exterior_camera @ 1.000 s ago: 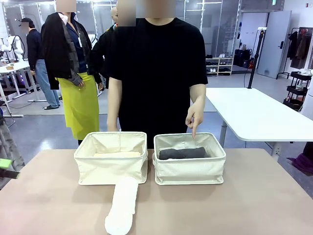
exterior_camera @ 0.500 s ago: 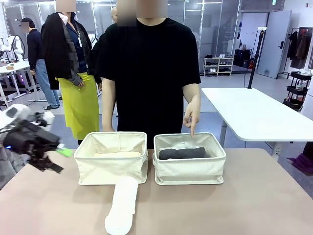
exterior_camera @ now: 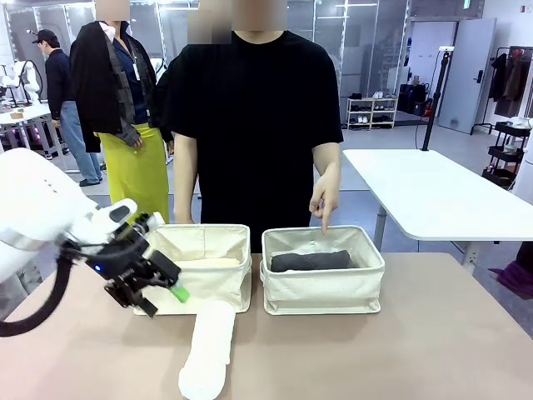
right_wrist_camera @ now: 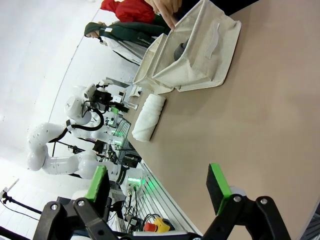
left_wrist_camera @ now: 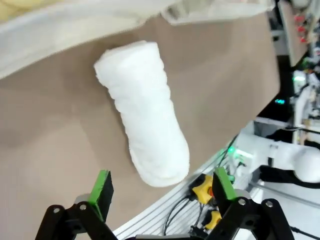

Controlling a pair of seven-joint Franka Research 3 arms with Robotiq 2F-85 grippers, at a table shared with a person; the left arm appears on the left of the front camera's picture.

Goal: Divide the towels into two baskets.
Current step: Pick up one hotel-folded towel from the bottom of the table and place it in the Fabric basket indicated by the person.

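Observation:
A white rolled towel (exterior_camera: 208, 350) lies on the table in front of the left basket (exterior_camera: 190, 283). My left gripper (exterior_camera: 162, 300) hangs open just left of the towel's far end, in front of that basket. In the left wrist view the white towel (left_wrist_camera: 147, 112) lies beyond my open left gripper (left_wrist_camera: 162, 186), apart from both fingers. A dark grey towel (exterior_camera: 310, 261) lies in the right basket (exterior_camera: 323, 292), and a pale towel's top (exterior_camera: 200, 262) shows in the left one. My right gripper (right_wrist_camera: 157, 181) is open over bare table, far from the basket (right_wrist_camera: 200, 55) and white towel (right_wrist_camera: 149, 117).
A person in black stands behind the baskets, one hand (exterior_camera: 326, 204) pointing down at the right basket's far rim. The table's front edge (left_wrist_camera: 165, 205) runs close behind the white towel's near end. Bare tabletop (exterior_camera: 416, 350) lies to the right.
My left arm has swung in from the left edge to the front of the left basket, beside the white towel. The person's pointing hand stays at the right basket.

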